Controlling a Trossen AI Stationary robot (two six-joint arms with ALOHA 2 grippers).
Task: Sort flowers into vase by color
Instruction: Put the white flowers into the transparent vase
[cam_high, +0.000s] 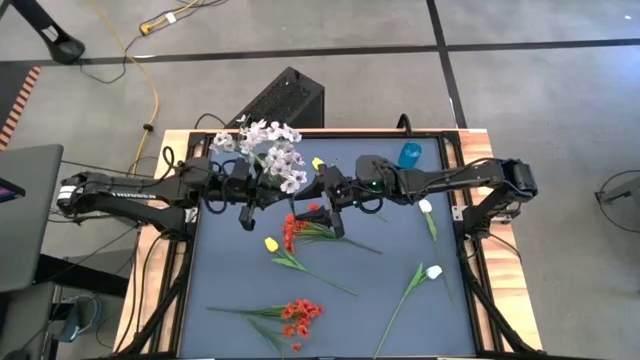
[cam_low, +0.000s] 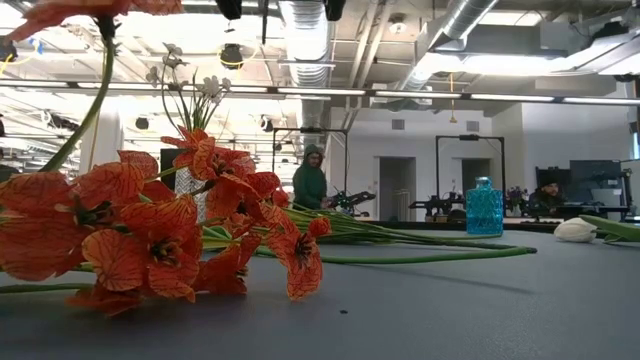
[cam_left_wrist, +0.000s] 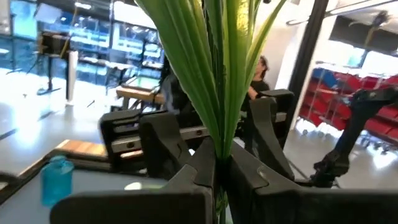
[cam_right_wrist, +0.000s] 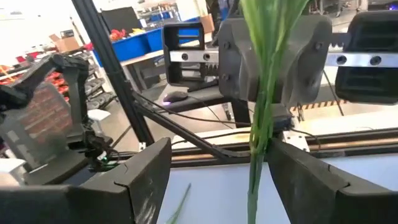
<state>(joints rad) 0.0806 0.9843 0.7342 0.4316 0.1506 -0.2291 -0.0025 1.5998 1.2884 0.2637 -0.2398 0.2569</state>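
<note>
My left gripper (cam_left_wrist: 216, 169) is shut on a green stem with long leaves (cam_left_wrist: 214, 74), near the table's far middle (cam_high: 262, 192). My right gripper (cam_right_wrist: 217, 171) faces it (cam_high: 320, 192) and is open, with the same stem (cam_right_wrist: 256, 149) standing between its fingers, close to one. A yellow blossom (cam_high: 318, 163) shows between the two grippers. The lilac-white sprig (cam_high: 270, 150) rises beside them. A red cluster (cam_high: 291, 232), a yellow tulip (cam_high: 271, 244), two white tulips (cam_high: 426, 206) (cam_high: 433, 271) and another red cluster (cam_high: 300, 318) lie flat on the mat. My left gripper pinches the leafy green stem (cam_left_wrist: 217, 148) between its two fingers, just below where the leaves fan out. The fingers come level from the table's left and lie across the stem. The stem stands upright in the hold, lifted; its lower end is hidden by the fingers.
A blue glass vase (cam_high: 410, 154) stands at the far right of the mat (cam_high: 230, 280). A pale patterned vase (cam_low: 186, 185) shows under the sprig in the low view. Raised rails (cam_high: 468, 250) edge the mat. People stand in the room behind.
</note>
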